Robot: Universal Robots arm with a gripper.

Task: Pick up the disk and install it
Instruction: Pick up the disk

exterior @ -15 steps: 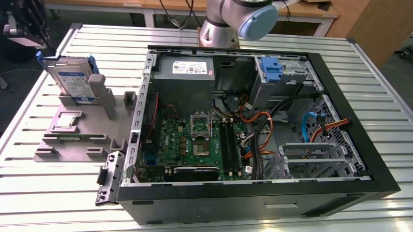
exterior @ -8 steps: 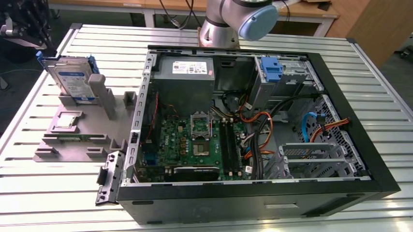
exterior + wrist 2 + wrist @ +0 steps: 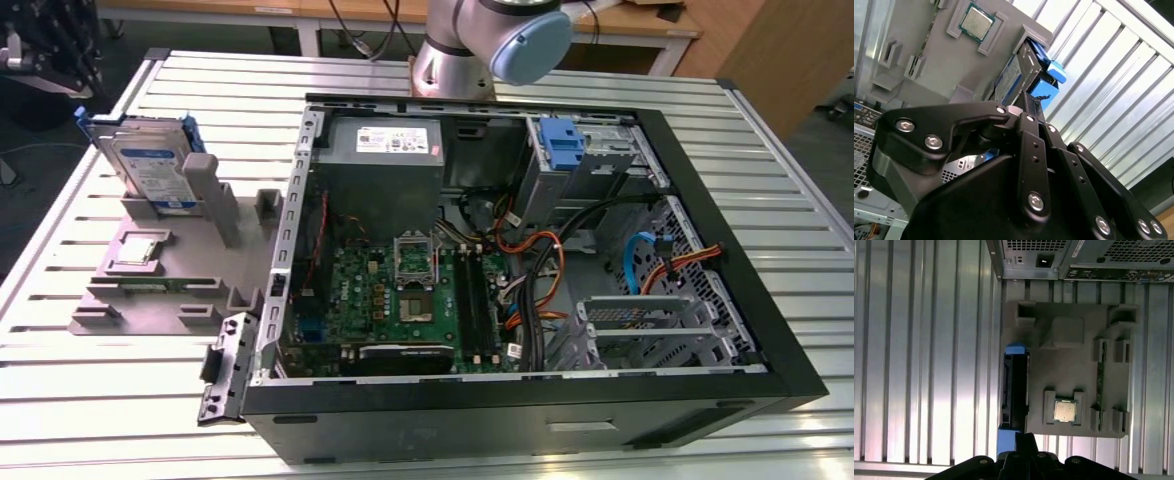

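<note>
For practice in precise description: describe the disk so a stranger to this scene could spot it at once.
Beside the open black computer case on the slatted table, at the exterior view's left, sits a grey holder. The disk stands on edge in that holder, a labelled silver slab framed in blue, unlike the small flat chip lying nearby.

table (image 3: 120,400) ribbed metal | wooden desk (image 3: 641,25) behind | floor (image 3: 24,215) grey

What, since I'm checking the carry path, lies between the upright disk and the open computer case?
In the exterior view, part of the grey fixture, with its upright posts, lies between the disk and the computer case; nothing else shows there.
</note>
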